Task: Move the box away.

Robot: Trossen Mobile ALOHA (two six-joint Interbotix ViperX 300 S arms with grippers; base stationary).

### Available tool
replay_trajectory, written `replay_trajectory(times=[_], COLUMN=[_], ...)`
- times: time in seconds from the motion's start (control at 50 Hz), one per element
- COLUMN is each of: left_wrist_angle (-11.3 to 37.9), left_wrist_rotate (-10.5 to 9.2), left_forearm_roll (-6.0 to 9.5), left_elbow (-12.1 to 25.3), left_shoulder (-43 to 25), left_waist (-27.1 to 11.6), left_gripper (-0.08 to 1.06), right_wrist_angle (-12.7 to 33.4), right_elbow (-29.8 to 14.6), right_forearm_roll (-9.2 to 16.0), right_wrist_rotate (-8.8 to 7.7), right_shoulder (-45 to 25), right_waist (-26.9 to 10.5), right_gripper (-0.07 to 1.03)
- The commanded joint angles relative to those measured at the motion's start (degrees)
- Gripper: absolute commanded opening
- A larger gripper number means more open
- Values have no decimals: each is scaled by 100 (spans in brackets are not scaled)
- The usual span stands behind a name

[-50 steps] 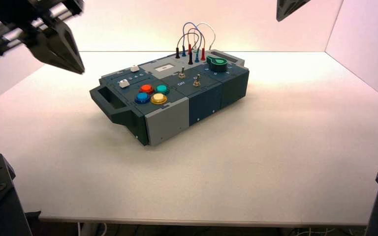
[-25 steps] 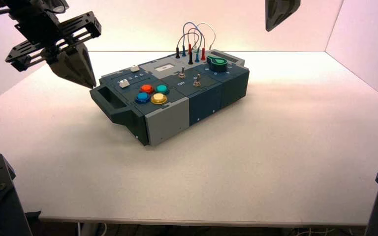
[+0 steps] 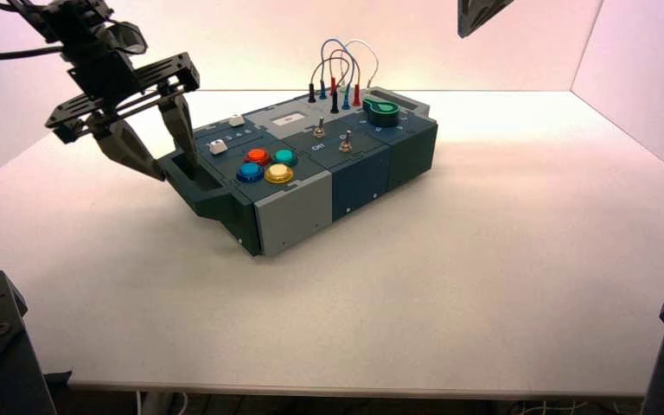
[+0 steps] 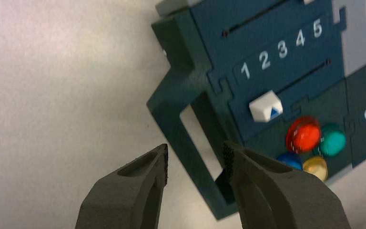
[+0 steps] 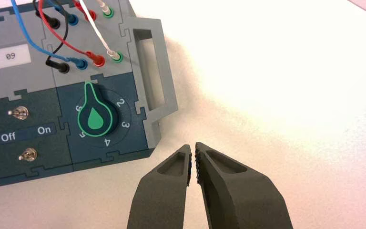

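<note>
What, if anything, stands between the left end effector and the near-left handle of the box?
Nothing visible does. The left end effector is open at the dark handle on the box's left end, its jaws straddling the bar, and no other object shows between them.

Buttons: red [image 3: 258, 156], green [image 3: 285, 157], blue [image 3: 250, 172], yellow [image 3: 278, 174]. Knob [image 3: 382, 113] green-trimmed. Wires [image 5: 25, 31] blue, red, black, white.

On the box [image 4: 200, 62], the numbers 1, 2, 3, 4 and 5 run beside the slider [image 4: 266, 106] near the dark-handle end. "Off" and "On" stand between the toggle switches [image 5: 21, 113]. The white label [image 5: 10, 56] reads 09 or 60, direction uncertain. Around the green knob [image 5: 95, 117], 2, 3, 4 and 5 are legible.
</note>
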State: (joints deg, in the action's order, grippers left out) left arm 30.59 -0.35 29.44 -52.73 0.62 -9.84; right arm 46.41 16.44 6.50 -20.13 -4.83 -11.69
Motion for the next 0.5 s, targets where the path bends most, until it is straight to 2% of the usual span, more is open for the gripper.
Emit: replay_trajectory(times=[0.02,0.24,0.5], left_wrist_angle=[-97,-202,-123], left_wrist_rotate=[-26,-26,-35], left_forearm_roll=[18,-44,-44], left_elbow=[158,114,62], left_shoulder=[9,-26,-26], left_waist=[-35,70,105], left_gripper=[62,62,61], right_wrist_angle=[-18,-18,-18], right_elbow=[-149,-149,-176], right_forearm_roll=[18,18,26], right_wrist_rotate=[-70,-70,-79], right_shoulder=[18,-35,-62], right_waist=[-35,-44,-79], right_gripper=[6,6,6])
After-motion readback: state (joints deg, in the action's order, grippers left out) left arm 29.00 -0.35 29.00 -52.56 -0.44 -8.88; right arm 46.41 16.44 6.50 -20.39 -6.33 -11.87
